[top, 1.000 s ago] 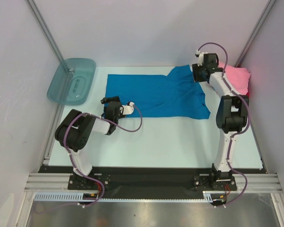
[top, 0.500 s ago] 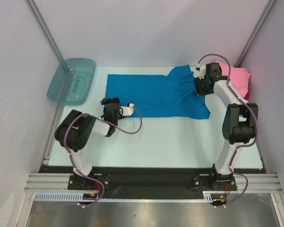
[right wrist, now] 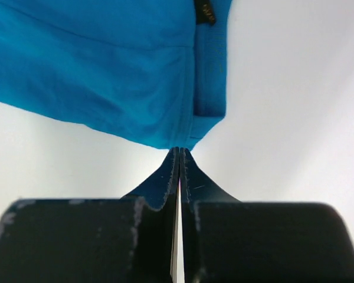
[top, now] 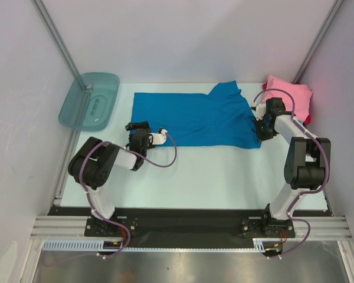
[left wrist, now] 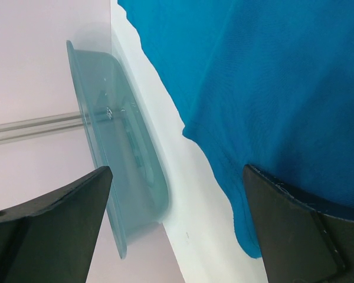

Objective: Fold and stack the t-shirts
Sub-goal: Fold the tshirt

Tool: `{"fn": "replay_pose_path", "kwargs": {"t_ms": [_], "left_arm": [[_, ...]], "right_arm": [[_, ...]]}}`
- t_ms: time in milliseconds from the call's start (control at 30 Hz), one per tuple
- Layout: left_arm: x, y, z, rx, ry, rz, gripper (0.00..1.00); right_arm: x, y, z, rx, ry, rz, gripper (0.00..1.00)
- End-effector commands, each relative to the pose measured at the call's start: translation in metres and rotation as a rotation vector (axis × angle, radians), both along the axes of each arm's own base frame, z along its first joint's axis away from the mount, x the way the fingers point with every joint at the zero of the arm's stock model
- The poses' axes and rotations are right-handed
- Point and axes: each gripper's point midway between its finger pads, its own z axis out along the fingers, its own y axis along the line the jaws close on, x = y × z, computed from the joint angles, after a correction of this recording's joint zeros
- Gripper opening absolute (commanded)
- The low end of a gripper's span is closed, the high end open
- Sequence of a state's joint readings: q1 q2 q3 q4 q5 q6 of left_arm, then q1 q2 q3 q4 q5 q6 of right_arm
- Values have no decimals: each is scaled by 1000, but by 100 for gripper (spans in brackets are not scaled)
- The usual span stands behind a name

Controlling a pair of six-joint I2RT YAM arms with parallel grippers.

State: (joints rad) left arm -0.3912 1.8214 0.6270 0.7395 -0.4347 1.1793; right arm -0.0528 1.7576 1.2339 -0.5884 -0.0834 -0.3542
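Note:
A bright blue t-shirt (top: 194, 118) lies spread flat across the back of the table, with one sleeve pointing to the far right. My right gripper (top: 262, 131) sits at the shirt's near right corner. In the right wrist view its fingertips (right wrist: 180, 152) are pressed together on the hem corner of the blue t-shirt (right wrist: 106, 71). My left gripper (top: 138, 126) is open at the shirt's near left edge. In the left wrist view it (left wrist: 177, 224) has one finger over the blue t-shirt (left wrist: 271, 71) and nothing between the jaws. A pink t-shirt (top: 289, 97) lies bunched at the far right.
A translucent teal plastic tub (top: 89, 100) stands tilted against the left wall at the back, and the left wrist view shows the tub (left wrist: 118, 147) close beside the shirt's edge. Walls and aluminium posts close in the table on three sides.
My right arm swung from the shirt's far sleeve down to its near right corner, and its gripper closed there. The left arm and the shirt have stayed put.

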Motion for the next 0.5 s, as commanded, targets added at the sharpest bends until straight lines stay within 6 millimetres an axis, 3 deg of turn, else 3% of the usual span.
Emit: {"fn": "replay_pose_path", "kwargs": {"t_ms": [0,267,467], "left_arm": [[-13,4,-15,17,73,-10,100],[-12,5,-18,27,82,-9,100],[-9,3,-13,18,78,-9,100]], "right_arm": [[7,8,15,24,-61,37,0],[3,18,0,46,-20,70,0],[6,19,-31,40,38,88,0]]}}
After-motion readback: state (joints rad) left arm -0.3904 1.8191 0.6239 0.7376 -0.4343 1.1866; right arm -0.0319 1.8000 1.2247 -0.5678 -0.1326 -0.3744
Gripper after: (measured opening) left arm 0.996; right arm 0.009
